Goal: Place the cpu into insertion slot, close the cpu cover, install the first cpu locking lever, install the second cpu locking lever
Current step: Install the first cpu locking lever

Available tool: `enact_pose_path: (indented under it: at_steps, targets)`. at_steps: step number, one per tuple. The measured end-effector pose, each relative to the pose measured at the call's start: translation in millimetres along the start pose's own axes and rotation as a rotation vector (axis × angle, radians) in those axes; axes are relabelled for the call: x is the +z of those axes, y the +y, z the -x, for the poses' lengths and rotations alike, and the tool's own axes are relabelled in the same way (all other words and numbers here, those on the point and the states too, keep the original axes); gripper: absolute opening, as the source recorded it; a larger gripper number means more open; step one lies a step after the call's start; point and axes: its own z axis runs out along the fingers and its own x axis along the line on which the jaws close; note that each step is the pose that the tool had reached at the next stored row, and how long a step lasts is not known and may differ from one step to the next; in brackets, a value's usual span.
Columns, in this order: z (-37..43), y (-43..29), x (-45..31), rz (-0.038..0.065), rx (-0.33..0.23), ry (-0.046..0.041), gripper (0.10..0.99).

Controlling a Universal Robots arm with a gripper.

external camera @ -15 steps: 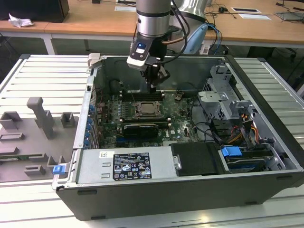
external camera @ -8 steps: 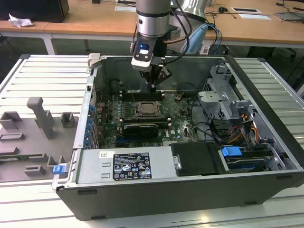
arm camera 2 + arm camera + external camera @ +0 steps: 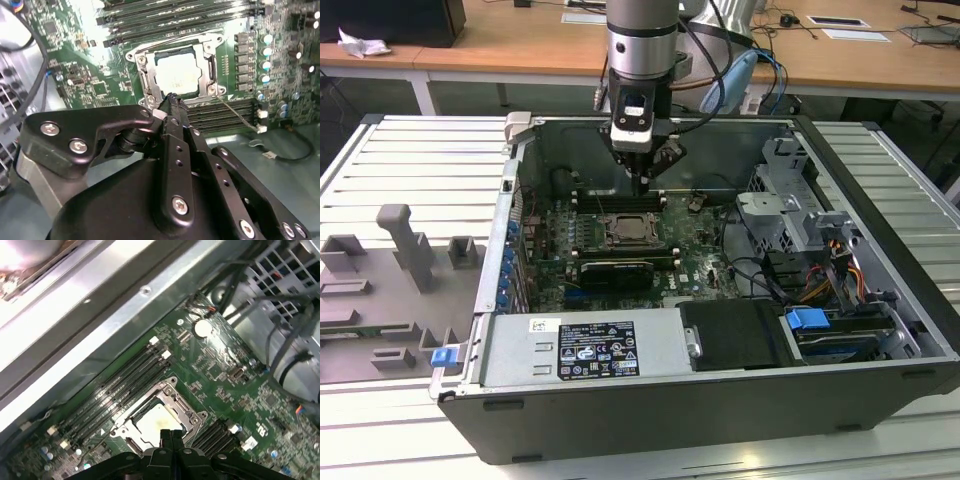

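the cpu (image 3: pixel 176 75) already lies in its socket (image 3: pixel 212 90), and the cpu cover (image 3: pixel 148 80) looks folded down around it, so the first two steps seem done. whether the locking levers are latched i cannot tell. the gripper (image 3: pixel 171 100) hangs just above the socket's edge, fingers pressed together with nothing between them. in the exterior view it sits at twelve o'clock from the cpu.

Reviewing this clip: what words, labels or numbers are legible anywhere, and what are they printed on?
No text is readable.
Large white label on the power supply box: print too small.
Motherboard markings in both wrist views: blurred.
cpu top: glare, no print visible.
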Motion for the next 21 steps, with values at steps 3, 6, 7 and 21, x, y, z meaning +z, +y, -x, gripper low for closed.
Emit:
enact_pose_path:
  at_steps: [3,6,7,21]
  targets:
    - [0.0,0.0,0.1,0.005,-0.072,0.0012,0.106]
    - [0.0,0.0,0.2,0.009,-0.147,0.0025,0.106]
    - [0.0,0.0,0.2,0.010,-0.163,0.0027,0.106]
    - [0.0,0.0,0.5,0.027,-0.418,0.0069,0.106]
